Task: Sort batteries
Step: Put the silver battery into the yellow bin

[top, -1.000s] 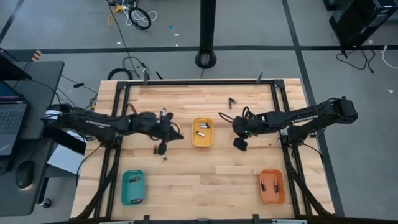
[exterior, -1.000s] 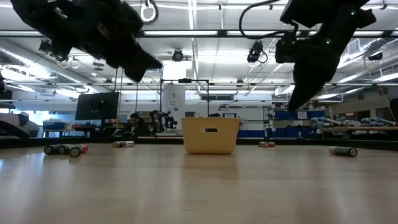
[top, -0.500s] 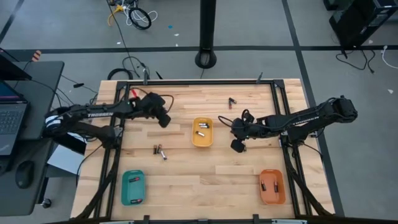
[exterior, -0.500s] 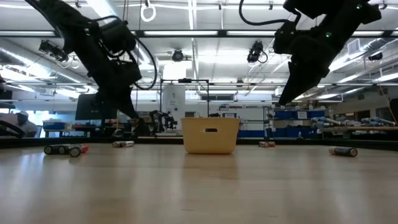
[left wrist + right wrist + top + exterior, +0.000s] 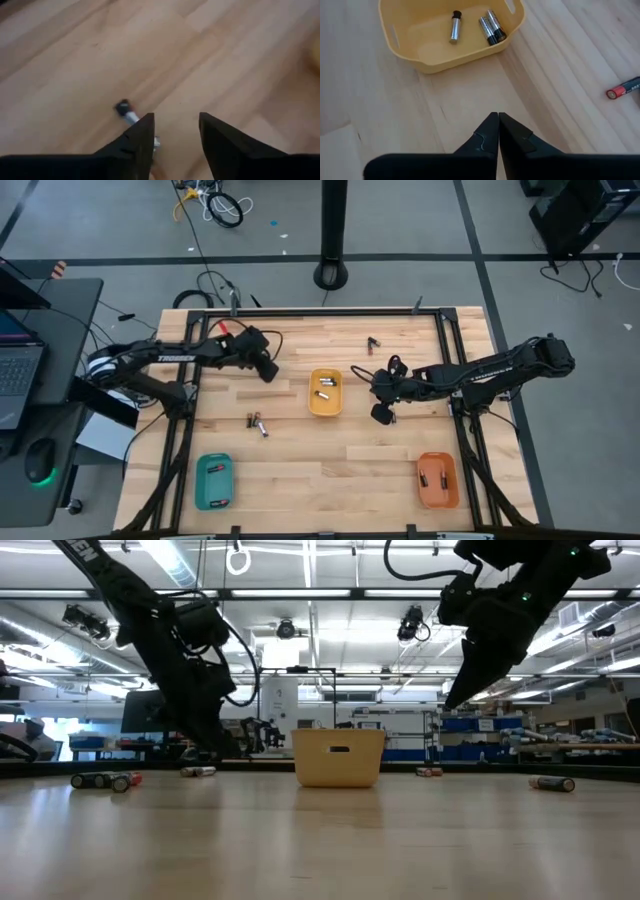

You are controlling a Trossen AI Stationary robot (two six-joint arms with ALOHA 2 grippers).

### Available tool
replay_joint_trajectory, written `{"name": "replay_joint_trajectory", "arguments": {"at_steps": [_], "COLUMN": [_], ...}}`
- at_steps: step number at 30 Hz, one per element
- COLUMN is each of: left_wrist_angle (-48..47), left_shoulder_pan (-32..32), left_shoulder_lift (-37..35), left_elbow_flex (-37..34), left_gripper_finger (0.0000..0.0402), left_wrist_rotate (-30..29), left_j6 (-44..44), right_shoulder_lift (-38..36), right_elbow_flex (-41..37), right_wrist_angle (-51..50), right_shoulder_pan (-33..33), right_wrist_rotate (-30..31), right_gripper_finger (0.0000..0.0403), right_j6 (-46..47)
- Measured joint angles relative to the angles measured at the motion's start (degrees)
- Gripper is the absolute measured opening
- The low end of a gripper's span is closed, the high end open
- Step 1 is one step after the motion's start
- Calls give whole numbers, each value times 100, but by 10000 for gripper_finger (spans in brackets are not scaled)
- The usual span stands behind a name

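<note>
Teal tray (image 5: 214, 481): lower left of high view, 2 cells inside.
Orange tray (image 5: 437, 479): lower right, 2 cells.
Loose batteries (image 5: 257, 423): left of centre, on bare wood.
Yellow tray (image 5: 325, 392): centre, 3 cells.
Right gripper (image 5: 498, 120): fingers pressed together, empty, just right of yellow tray.
Left gripper (image 5: 175, 130): fingers spread, empty, upper left, above a cell (image 5: 125, 111).
Far batteries (image 5: 372, 342): top centre.

The left arm reaches in from the frame's left to the upper left of the table, its left gripper (image 5: 268, 372) with fingers (image 5: 141, 137) parted (nothing between them). The right arm stretches from the right edge toward centre, its right gripper (image 5: 381, 414) pressed closed, tilted downward above the tabletop.
</note>
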Motion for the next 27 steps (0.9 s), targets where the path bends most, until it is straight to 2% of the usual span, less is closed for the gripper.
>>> {"name": "replay_joint_trajectory", "arguments": {"at_steps": [2,4,9,13,21,27], "left_wrist_angle": [-117,-437,-878,-917,-647,-645], "left_shoulder_pan": [-41,-162,-342,-208,192,352], "left_shoulder_lift": [-90,-174,-198,-76,564,997], "left_elbow_flex": [48,161,451,492,497,794], "left_gripper_finger": [164,164,163,163,163,163], "left_wrist_rotate": [308,328,-304,-381,-561,-675], "left_j6": [63,171,-10,-290,-270,-18], "right_shoulder_lift": [0,0,0,0,0,0], "right_elbow_flex": [0,0,0,0,0,0], "right_wrist_angle": [0,-4,0,-2,7,32], "right_shoulder_pan": [0,0,0,0,0,-3], "right_wrist_rotate": [0,0,19,91,92,92], "right_gripper_finger": [24,22,12,19,18,14], "right_j6": [-9,-15,-20,-20,-43,-151]}}
